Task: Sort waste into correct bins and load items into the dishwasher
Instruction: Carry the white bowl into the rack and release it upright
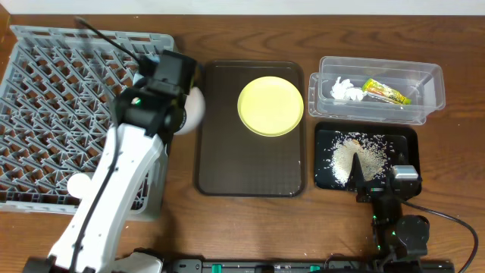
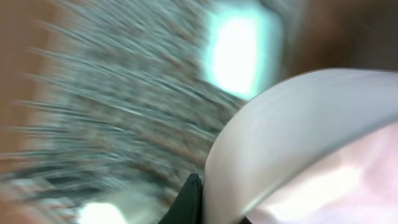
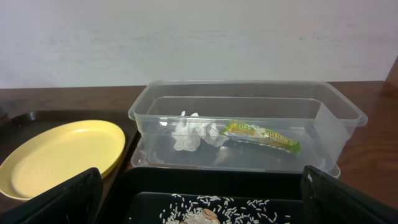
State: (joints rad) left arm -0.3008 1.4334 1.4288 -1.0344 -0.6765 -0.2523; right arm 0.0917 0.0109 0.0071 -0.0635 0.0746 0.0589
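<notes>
Left arm (image 1: 114, 189) across right of rack (image 1: 53, 98)

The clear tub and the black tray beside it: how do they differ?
The clear tub is see-through and deep; the black tray is opaque and shallow. The clear tub holds a tissue and a wrapper; the black tray holds rice scraps. Both are rectangular.

- The snack wrapper (image 3: 261, 137), lying in the clear tub (image 3: 336, 124), is showing some print on its green-and-orange face, but the letters are too small to read.
- No other wording, number or sign is showing legibly in any view.
</notes>
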